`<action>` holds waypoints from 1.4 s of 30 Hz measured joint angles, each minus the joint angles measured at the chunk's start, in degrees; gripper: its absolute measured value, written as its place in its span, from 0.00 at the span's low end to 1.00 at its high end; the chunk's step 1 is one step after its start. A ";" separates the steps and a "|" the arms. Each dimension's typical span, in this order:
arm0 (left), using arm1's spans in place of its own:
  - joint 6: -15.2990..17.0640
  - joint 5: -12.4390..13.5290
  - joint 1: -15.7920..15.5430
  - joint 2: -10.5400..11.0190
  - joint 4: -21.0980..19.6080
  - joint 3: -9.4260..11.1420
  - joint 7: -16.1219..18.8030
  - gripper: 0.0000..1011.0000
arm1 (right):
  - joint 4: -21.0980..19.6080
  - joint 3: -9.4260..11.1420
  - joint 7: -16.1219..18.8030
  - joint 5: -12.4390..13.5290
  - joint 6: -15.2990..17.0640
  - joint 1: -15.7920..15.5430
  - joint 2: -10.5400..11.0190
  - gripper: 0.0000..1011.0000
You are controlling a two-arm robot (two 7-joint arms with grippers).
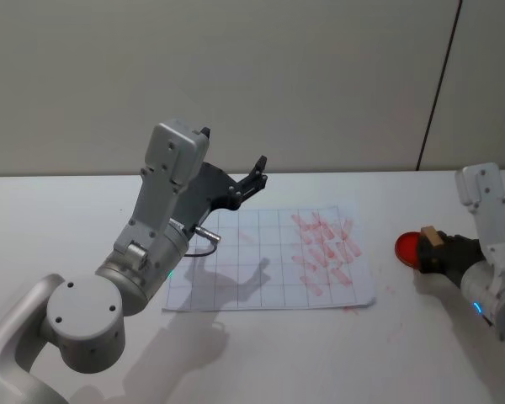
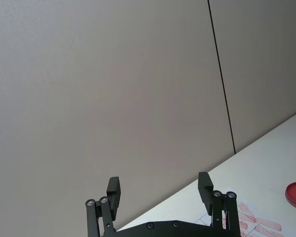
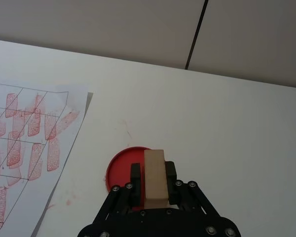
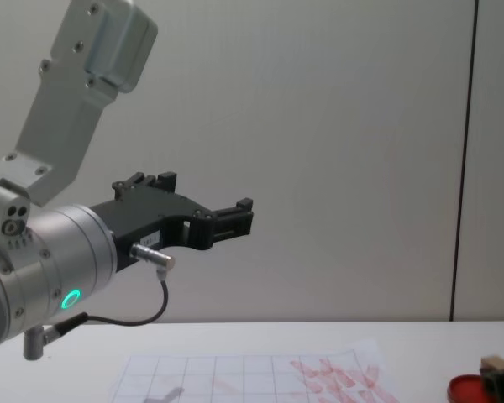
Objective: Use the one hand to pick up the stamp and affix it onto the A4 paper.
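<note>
The light-tan wooden stamp (image 3: pixel 155 177) stands upright between the black fingers of my right gripper (image 3: pixel 153 169), which is opening around it. It sits at the right edge of the round red ink pad (image 3: pixel 122 165), at the right of the table in the head view, where the stamp (image 1: pixel 428 238) and right gripper (image 1: pixel 427 252) show beside the pad (image 1: pixel 406 247). The A4 paper (image 1: pixel 261 269), gridded and marked with red stamp prints on its right half, lies mid-table, left of the pad. My left gripper (image 1: pixel 232 148) hangs open, high above the paper's far left corner.
The large silver left arm (image 1: pixel 143 252) with its green ring light reaches over the left side of the table and casts a shadow on the paper. A beige wall stands behind the table's far edge. Bare white tabletop (image 1: pixel 387 337) lies in front of the paper.
</note>
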 joint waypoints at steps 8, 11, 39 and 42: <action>0.00 0.00 0.00 0.00 0.00 0.00 0.00 0.99 | 0.93 0.07 0.08 -0.03 -2.36 0.43 -0.22 0.50; 0.00 0.00 0.00 0.00 0.00 0.00 0.00 0.99 | 0.94 0.11 0.13 0.02 -3.24 0.52 -0.29 0.62; 0.00 0.00 0.00 0.00 0.00 0.00 0.00 0.99 | -9.21 1.84 -0.25 -0.25 -16.58 -4.00 2.18 0.99; 0.00 0.00 0.00 0.00 0.00 0.00 0.00 0.99 | -10.14 2.03 -0.34 -0.29 -17.47 -4.49 2.47 0.99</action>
